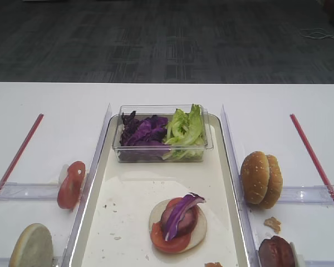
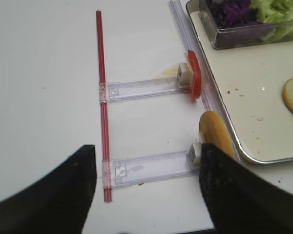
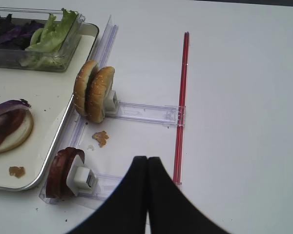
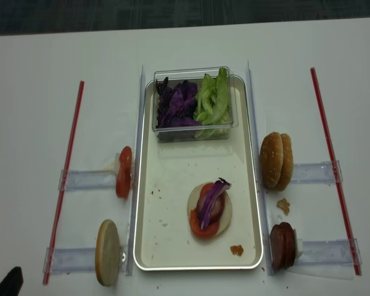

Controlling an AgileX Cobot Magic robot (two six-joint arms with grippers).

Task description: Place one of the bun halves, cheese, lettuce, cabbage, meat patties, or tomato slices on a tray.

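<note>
On the cream tray [image 1: 122, 189] lies a pale bun half [image 1: 197, 236] topped with a tomato slice [image 1: 161, 238], a meat patty [image 1: 186, 222] and a purple cabbage strip [image 1: 181, 211]. Two sesame bun halves [image 3: 94, 92] stand on edge right of the tray, with meat patties [image 3: 61, 170] nearer me. Left of the tray stand tomato slices [image 2: 194, 80] and a pale bun half [image 2: 216, 139]. Lettuce [image 1: 185, 128] fills part of the tub. Some cheese shows by the tomato slices. My left gripper [image 2: 147, 148] is open and empty over the table, left of the tray. My right gripper [image 3: 147, 160] is shut and empty beside the patties.
A clear tub [image 1: 161, 153] of purple cabbage and lettuce sits at the tray's far end. Clear plastic holders [image 2: 146, 87] and red strips [image 2: 101, 73] [image 3: 183, 87] lie on both sides. A crumb [image 3: 100, 138] lies by the right holders, another [image 4: 237, 250] on the tray.
</note>
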